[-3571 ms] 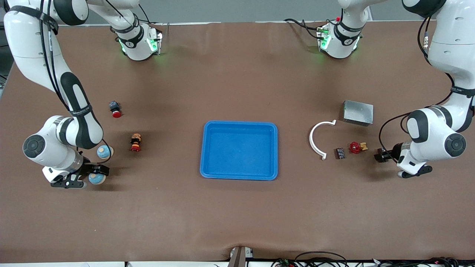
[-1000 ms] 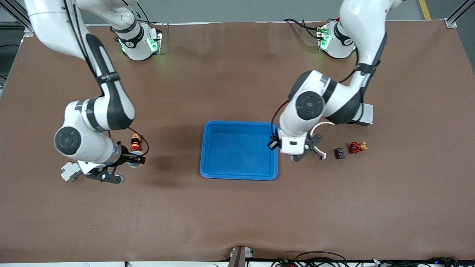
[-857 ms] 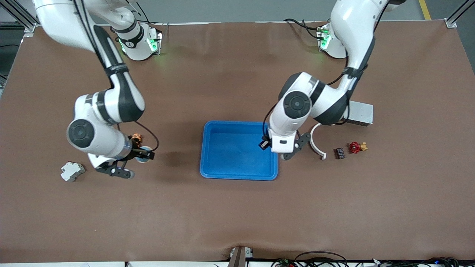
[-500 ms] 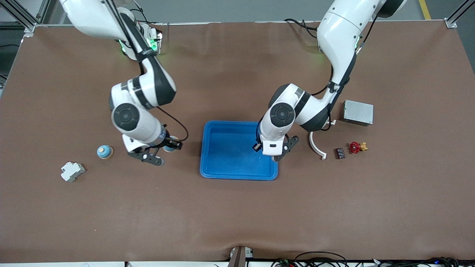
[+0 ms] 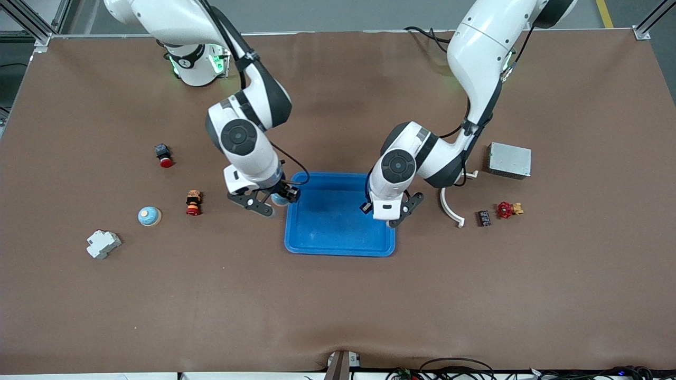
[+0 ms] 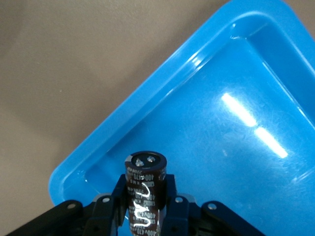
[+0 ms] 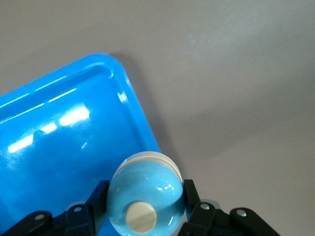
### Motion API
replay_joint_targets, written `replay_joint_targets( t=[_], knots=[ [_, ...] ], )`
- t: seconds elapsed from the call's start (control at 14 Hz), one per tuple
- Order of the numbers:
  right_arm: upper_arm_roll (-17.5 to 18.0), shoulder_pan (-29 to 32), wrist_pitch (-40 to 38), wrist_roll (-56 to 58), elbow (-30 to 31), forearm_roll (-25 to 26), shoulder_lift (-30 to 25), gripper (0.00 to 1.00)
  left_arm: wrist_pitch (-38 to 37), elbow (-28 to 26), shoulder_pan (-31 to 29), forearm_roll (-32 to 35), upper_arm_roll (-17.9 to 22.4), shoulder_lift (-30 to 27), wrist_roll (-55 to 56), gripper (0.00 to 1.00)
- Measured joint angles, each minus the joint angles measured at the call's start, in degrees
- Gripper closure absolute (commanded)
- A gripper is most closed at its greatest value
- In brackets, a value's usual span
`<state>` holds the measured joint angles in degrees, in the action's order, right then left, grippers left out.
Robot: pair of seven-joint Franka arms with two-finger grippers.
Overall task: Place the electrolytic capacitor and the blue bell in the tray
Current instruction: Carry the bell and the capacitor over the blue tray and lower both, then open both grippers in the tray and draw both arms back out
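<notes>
The blue tray [image 5: 332, 224] lies mid-table. My left gripper [image 5: 365, 207] hangs over the tray's inside, near the wall toward the left arm's end. It is shut on the electrolytic capacitor [image 6: 144, 189], a dark brown cylinder with white print, gripped between the fingers [image 6: 170, 194] above the tray floor [image 6: 221, 123]. My right gripper [image 5: 282, 197] is over the tray's rim at the right arm's end, shut on the blue bell [image 7: 145, 196], a glossy light-blue dome with a cream button. The bell [image 5: 278, 199] sits above the tray corner [image 7: 59, 137].
Toward the right arm's end lie a second blue dome [image 5: 149, 216], a red-capped button [image 5: 164, 155], a small orange-and-red part [image 5: 193, 203] and a grey-white block [image 5: 103, 243]. Toward the left arm's end are a white curved piece [image 5: 450, 203], a grey metal box [image 5: 509, 160], a dark chip [image 5: 483, 217] and a red valve [image 5: 506, 209].
The right arm has carried the blue bell from the right arm's end of the table to the tray's rim. The left gripper with the capacitor has come a long way from the left arm's end to over the tray.
</notes>
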<state>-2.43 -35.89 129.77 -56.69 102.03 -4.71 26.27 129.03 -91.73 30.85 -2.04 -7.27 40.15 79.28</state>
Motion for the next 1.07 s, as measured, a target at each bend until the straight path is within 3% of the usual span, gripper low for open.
replay_joint_targets(
  t=[0.5,0.64,0.71,0.79,1.07],
  knots=[
    [-0.09,-5.06,8.30,-8.58,0.50,0.05,6.54,1.00,1.34,-0.06,0.53,0.71,0.01,2.24,0.01,1.00],
    [-0.17,-6.21,8.87,-10.17,0.42,0.18,7.95,1.00,1.40,-0.03,0.54,0.72,0.02,2.25,0.01,0.80],
    [-0.20,-6.67,8.94,-10.84,0.26,0.25,8.53,1.00,1.45,0.00,0.54,0.72,0.04,2.25,0.01,0.47],
    [-0.24,-7.11,9.07,-11.74,-0.07,0.37,9.19,1.00,1.48,0.04,0.54,0.72,0.06,2.25,0.01,0.01],
    [-0.35,-8.02,11.31,-13.97,-1.36,0.48,11.34,1.00,1.68,0.61,0.50,0.73,0.13,1.98,0.02,0.00]
  ],
)
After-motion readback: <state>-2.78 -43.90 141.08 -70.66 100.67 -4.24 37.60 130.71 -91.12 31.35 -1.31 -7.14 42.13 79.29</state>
